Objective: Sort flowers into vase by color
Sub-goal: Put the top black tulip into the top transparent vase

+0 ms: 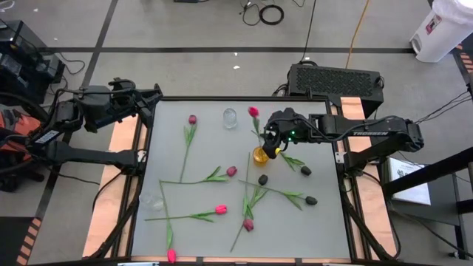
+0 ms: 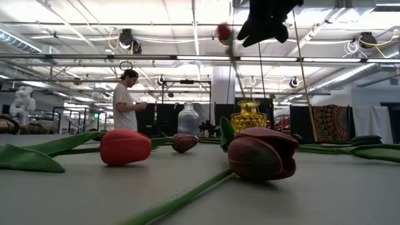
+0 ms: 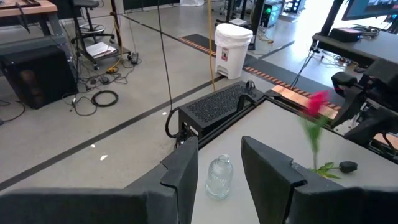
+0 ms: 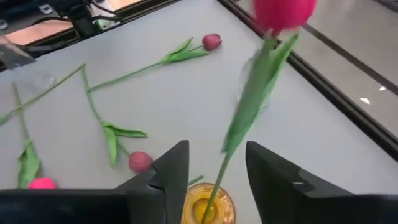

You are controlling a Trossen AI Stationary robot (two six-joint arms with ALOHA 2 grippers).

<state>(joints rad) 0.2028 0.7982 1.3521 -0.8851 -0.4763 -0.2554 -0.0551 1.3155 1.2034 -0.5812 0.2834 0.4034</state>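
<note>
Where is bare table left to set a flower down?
Bare: the far right corner behind the right pincer, and the near right corner beyond the black tulip. Crowded: the middle and near left, crossed with stems, and around the yellow vase and clear vase.

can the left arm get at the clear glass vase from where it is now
Probably yes. The left pincer stands open, pointed at the clear glass vase, with a dark pink tulip lying on the table between them.
</note>
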